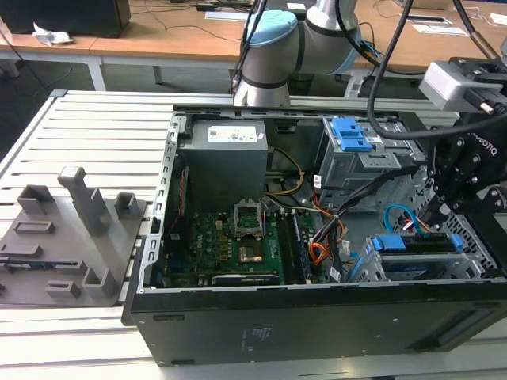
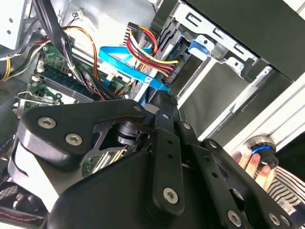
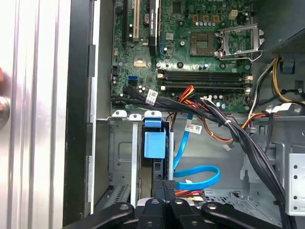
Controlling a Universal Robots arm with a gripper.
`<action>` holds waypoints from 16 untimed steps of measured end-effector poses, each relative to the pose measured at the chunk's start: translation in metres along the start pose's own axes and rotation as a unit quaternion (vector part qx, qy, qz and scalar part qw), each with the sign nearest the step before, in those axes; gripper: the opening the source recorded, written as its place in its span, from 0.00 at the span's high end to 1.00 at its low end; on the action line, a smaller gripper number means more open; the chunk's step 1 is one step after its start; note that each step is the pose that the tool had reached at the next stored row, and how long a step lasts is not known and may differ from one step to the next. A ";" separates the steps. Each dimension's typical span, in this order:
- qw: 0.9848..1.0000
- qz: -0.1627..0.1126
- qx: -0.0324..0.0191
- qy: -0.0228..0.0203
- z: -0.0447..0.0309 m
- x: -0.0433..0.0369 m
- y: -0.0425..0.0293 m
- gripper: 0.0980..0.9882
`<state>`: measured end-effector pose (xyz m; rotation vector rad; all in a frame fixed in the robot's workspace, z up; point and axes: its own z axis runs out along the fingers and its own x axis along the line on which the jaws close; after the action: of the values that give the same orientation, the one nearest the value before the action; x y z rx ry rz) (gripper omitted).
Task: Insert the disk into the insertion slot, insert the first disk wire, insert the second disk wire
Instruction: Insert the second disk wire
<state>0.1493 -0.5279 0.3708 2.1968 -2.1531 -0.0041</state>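
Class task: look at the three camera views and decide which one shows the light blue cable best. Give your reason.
The first wrist view: the light blue cable lies open as a full loop above the gripper. The second wrist view shows a flat stretch crossed by coloured wires. The exterior view shows a small arc beside the arm.

A glossy light blue looping cable point(image 3: 198, 175) and a red-orange wire bundle point(image 3: 188, 193) crowd the grey metal bay floor, while thick black cables point(image 3: 248, 143) cross toward two o'clock, leaving bare metal between.
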 end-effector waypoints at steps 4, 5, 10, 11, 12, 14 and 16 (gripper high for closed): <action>1.000 0.000 0.000 0.000 -0.0024 0.0001 0.0001 0.99; 1.000 0.000 0.000 0.000 -0.0025 0.0001 0.0001 0.99; 1.000 0.000 0.000 0.000 -0.0027 0.0001 0.0012 0.99; 1.000 0.000 0.000 0.000 -0.0026 0.0000 0.0021 0.99; 1.000 0.000 0.000 0.000 -0.0024 0.0000 0.0040 0.99; 1.000 0.000 0.000 0.000 -0.0021 -0.0001 0.0101 0.99; 1.000 0.000 0.000 0.000 -0.0018 -0.0003 0.0166 0.99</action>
<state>0.1328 -0.5278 0.3734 2.1968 -2.1531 -0.0040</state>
